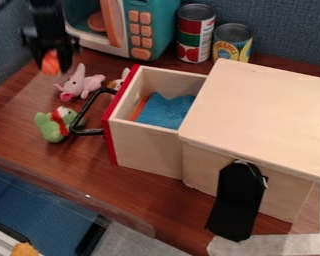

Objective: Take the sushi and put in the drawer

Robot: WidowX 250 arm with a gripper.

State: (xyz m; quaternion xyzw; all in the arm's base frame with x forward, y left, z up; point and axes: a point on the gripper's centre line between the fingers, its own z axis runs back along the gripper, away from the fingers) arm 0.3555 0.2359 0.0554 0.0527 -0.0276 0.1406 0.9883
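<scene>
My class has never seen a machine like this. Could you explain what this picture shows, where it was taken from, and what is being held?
One fixed camera looks down at a slant on a wooden table. The black machine at upper left is a robot arm; its gripper holds an orange piece, apparently the toy sushi. Near the middle, a wooden drawer with a red front stands open, a blue cloth inside. Left of it lie a pink plush elephant and a green plush toy. Behind are a toy microwave and two cans.
</scene>
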